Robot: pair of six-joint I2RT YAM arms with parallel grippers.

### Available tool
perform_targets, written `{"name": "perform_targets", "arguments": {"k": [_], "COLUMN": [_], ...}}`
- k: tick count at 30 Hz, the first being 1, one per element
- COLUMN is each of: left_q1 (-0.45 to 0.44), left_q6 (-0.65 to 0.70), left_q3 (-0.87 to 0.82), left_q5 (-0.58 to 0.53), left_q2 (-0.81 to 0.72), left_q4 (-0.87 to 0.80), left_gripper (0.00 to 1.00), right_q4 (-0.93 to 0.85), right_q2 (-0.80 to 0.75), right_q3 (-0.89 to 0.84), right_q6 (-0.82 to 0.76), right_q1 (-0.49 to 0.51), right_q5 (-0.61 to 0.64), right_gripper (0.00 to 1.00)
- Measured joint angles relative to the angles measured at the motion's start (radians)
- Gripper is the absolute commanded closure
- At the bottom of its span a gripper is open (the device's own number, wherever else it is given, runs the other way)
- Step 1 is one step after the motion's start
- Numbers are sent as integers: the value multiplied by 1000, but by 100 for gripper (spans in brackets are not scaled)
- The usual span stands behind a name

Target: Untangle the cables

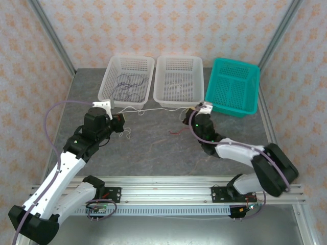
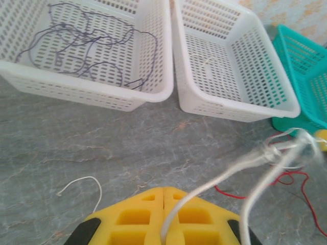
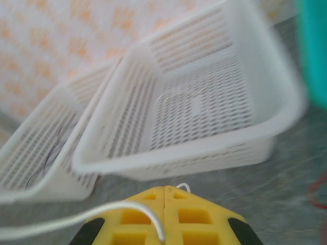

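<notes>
Nearest the bases, the left gripper point(image 2: 163, 191) has its yellow fingers pressed together on a white cable point(image 2: 214, 178), which leaves the seam toward 2 o'clock and reaches a blurred knot. The right gripper point(image 3: 164, 190) is likewise closed, and the same white cable point(image 3: 102, 212) slips out of its seam toward 9 o'clock. From above, this cable runs as a thin pale line across the grey table point(image 1: 153, 150) between the two wrists, just in front of the baskets. A red cable point(image 2: 286, 179) lies loose on the table at 4 o'clock of the knot, and a loose white end point(image 2: 82, 181) curls at 10 o'clock of the left fingers. Farther back three baskets stand in a row. The left white basket point(image 1: 109, 76), at 11 o'clock on the table, holds a tangle of purple cables point(image 2: 87, 46). The middle white basket point(image 1: 158, 81), at 12 o'clock, holds one pale wire loop point(image 3: 168, 98), faint against the mesh. The teal basket point(image 1: 255, 89) sits at 1 o'clock, and it is empty. The right wrist view is blurred, and the teal basket is cut off at its edge.
</notes>
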Motion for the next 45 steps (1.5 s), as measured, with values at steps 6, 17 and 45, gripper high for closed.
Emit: {"name": "perform_targets", "arguments": {"k": [6, 17, 45], "left_q1": [14, 35, -134], "left_q6": [-10, -34, -145], "left_q3": [0, 13, 1683], "left_q5": [-51, 210, 315], "left_q2": [0, 41, 1173], "left_q4": [-24, 73, 265], "left_gripper": [100, 100, 100], "right_q4": [-236, -488, -870], "right_q2": [-312, -343, -233], "right_q3": [-46, 302, 559], "right_q6": [51, -6, -36], "right_q1": [-148, -278, -278], "right_q5": [162, -150, -280], "right_gripper": [100, 100, 33]}}
